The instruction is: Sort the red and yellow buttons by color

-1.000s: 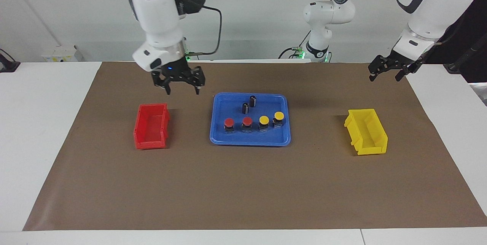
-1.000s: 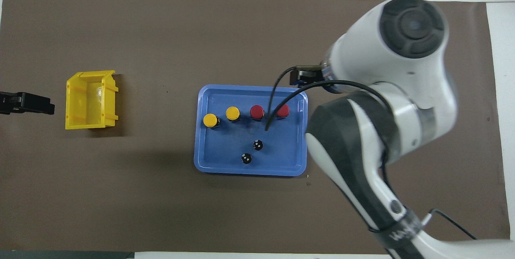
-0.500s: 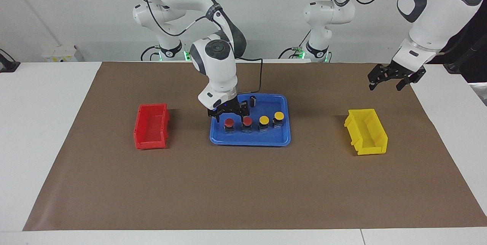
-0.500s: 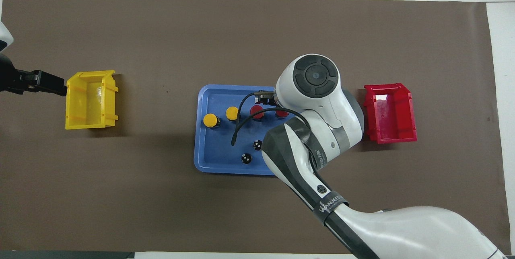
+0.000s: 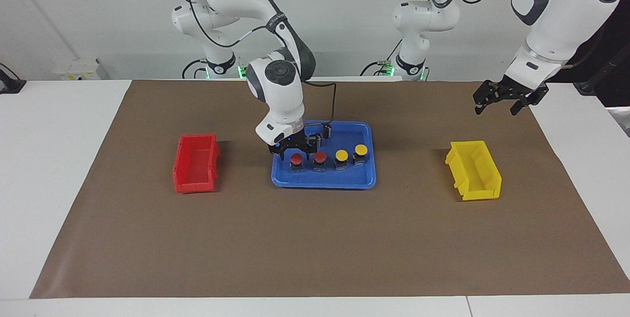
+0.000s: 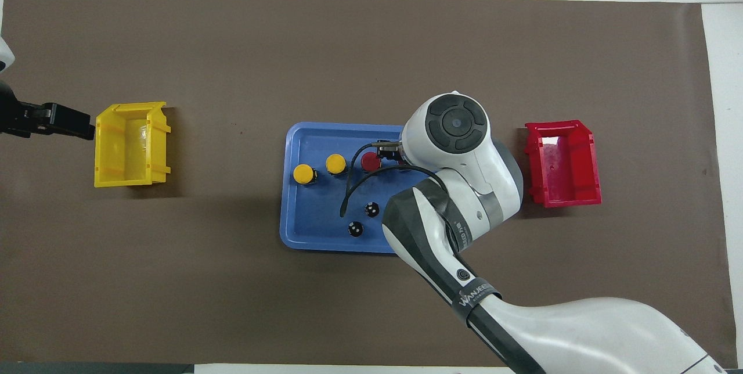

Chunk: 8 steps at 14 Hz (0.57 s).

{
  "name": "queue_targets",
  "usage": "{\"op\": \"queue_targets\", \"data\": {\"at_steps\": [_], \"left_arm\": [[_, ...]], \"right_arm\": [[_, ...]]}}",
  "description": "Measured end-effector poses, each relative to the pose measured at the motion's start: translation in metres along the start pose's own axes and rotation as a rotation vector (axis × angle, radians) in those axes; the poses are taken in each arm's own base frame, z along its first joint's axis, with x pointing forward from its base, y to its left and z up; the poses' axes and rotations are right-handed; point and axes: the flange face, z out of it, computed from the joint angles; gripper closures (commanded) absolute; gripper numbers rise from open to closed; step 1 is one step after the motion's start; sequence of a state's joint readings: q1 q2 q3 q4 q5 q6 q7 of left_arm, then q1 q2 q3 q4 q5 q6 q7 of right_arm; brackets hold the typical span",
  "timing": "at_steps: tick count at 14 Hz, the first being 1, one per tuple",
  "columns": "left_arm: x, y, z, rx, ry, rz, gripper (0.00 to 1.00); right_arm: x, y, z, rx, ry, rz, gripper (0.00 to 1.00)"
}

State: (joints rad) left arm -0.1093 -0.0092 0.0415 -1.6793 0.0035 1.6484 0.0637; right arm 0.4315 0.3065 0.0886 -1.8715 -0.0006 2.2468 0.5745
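Observation:
Four buttons stand in a row in the blue tray (image 5: 364, 179). My right gripper (image 5: 295, 154) is low over the red button (image 5: 296, 159) nearest the red bin, open, with a fingertip on each side of its cap. Beside it stand the second red button (image 5: 320, 157) and two yellow buttons (image 5: 341, 155) (image 5: 361, 149). From overhead, my right arm's wrist hides that first red button; one red button (image 6: 370, 161) and both yellow buttons (image 6: 336, 164) (image 6: 304, 173) show. My left gripper (image 5: 497, 101) waits open in the air beside the yellow bin (image 5: 475, 170).
Two dark capless cylinders (image 6: 372, 209) (image 6: 355, 228) stand in the tray nearer the robots than the buttons. The red bin (image 5: 196, 163) sits at the right arm's end of the brown mat, the yellow bin (image 6: 132, 144) at the left arm's end. A cable loops from the right wrist over the tray.
My right gripper came from high beside the red bin, across and down, until it straddled the end red button. My left gripper shifted only slightly.

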Motion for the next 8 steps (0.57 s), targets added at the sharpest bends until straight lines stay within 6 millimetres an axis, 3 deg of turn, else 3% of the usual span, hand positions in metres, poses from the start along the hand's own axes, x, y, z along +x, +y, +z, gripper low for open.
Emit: {"op": "queue_targets", "data": {"at_steps": [3, 5, 8], "left_arm": [[0.0000, 0.0001, 0.0013, 0.000, -0.001, -0.001, 0.00], [0.0001, 0.0001, 0.0013, 0.000, -0.001, -0.001, 0.00], [0.0012, 0.0047, 0.0051, 0.000, 0.006, 0.008, 0.00]], "right_arm": [[0.0001, -0.0002, 0.0035, 0.006, 0.010, -0.005, 0.29], [-0.0002, 0.0005, 0.0077, 0.007, 0.012, -0.017, 0.37], [-0.0012, 0.0011, 0.0099, 0.004, 0.008, -0.022, 0.64]]}}
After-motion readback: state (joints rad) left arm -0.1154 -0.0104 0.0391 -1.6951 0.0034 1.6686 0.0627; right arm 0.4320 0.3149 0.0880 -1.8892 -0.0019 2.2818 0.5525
